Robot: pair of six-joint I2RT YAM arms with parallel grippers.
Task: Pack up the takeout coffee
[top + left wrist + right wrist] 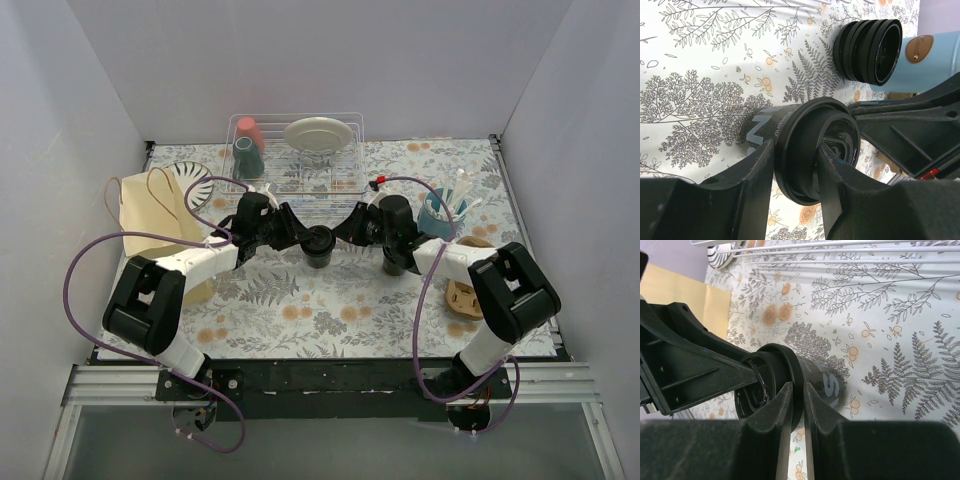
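A black takeout coffee cup [319,245] with a black lid stands mid-table between both arms. My left gripper [300,237] is shut on its lidded top, one finger under the rim and the other across the lid [805,150]. From the other side my right gripper [343,232] pinches the lid's rim [799,375] between narrow jaws, close against it. The cup's body [825,382] shows grey lettering. A second black ringed cup [870,50] stands further right, by the right arm [397,262]. The brown paper bag [150,215] sits at the left.
A light-blue cup of white sticks [440,210] stands at the right. A wire dish rack [300,165] at the back holds a plate and teal and red tumblers. A striped bowl [188,180] sits beside the bag. A round brown piece [465,295] lies near right.
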